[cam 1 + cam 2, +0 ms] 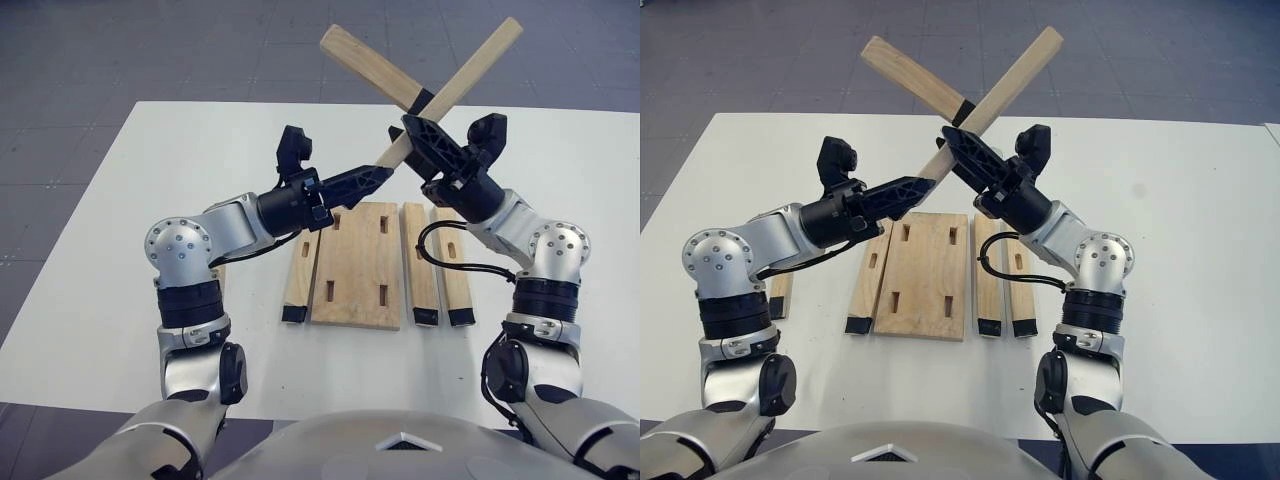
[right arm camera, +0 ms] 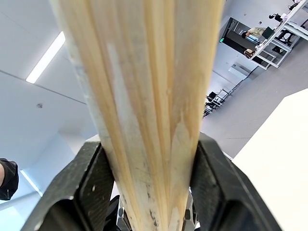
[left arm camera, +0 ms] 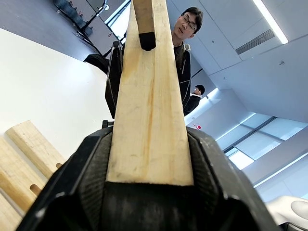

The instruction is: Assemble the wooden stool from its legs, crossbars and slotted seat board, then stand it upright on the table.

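The left end effector [image 1: 385,168] is clamped on the low end of a bar [image 1: 470,70] that slants to the upper right of the left eye view. The right end effector [image 1: 415,128] is clamped on the same bar, and a capped leg [image 1: 365,60] slants to the upper left. The two pieces cross in the air at upper centre, above the far side of the table [image 1: 180,170]. Whether they touch at the crossing I cannot tell.

Both wrist views show wood packed tight between the pads. The left grip sits at the low end of the bar and the right grip farther up it, so most of the length sticks out beyond the fingers.

The seat board [image 1: 355,270] lies flat at centre frame, its four slots facing up. One loose leg [image 1: 300,275] lies against its left edge and two more [image 1: 420,265] lie just beside its right edge, black caps toward the bottom of the frame.

The parts look like solid pale timber — stiff, light and unlikely to break, but smooth enough to twist in a two-finger pinch. An end grip probably lets the free tip swing, so a hold nearer the middle, across the flat faces, should steer better. The board is wide and thin — best pinched at an edge, away from the slots.
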You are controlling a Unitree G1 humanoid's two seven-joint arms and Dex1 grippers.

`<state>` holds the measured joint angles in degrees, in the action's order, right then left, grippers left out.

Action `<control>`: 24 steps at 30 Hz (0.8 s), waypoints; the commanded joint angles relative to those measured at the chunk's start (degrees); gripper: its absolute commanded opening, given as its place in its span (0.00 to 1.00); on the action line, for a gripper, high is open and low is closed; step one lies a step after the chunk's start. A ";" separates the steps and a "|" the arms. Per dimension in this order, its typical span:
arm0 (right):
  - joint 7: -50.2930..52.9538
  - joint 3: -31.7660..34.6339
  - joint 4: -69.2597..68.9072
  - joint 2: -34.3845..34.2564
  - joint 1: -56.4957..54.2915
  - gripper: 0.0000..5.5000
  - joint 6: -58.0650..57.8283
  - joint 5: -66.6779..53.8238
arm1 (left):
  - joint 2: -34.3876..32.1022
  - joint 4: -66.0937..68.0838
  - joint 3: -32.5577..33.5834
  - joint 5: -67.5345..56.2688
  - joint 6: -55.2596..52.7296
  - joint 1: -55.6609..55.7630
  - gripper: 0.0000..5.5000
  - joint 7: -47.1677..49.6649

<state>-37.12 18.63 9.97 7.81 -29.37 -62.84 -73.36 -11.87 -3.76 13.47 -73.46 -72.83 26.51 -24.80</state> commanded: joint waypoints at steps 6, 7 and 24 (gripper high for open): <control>0.16 -2.99 -2.93 1.25 0.52 0.38 -0.07 2.14 | -3.83 -2.12 -3.91 4.72 4.85 0.99 0.37 -6.65; 0.03 -3.18 -3.15 1.30 0.44 0.37 0.11 2.20 | -4.08 -2.14 -4.22 5.21 5.26 1.08 0.37 -7.42; -1.04 -3.35 -3.11 2.77 0.06 0.37 1.66 2.41 | -10.66 -1.60 -6.68 10.25 6.25 -0.75 0.69 -12.68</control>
<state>-37.86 14.72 7.15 9.64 -28.27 -61.58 -71.53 -20.51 -5.39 6.91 -64.77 -67.08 26.65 -36.46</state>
